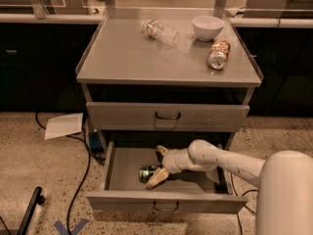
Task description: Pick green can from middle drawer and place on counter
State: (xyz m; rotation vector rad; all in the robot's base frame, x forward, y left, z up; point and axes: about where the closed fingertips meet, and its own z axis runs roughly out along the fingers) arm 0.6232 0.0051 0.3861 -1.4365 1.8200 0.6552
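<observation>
The green can (146, 173) lies on its side on the floor of the open middle drawer (122, 161), left of centre. My gripper (158, 165) reaches into the drawer from the right. It is open, with one pale finger (161, 151) toward the back and the other finger (157, 178) at the can's right side. The can is not lifted. The counter (132, 58) is the grey cabinet top above.
On the counter lie a clear plastic bottle (160, 32), a white bowl (208, 27) and an orange-brown and silver can (218, 54). A closed drawer (167, 115) sits above the open one. A sheet of paper (64, 125) and cables (83, 170) lie on the floor at left.
</observation>
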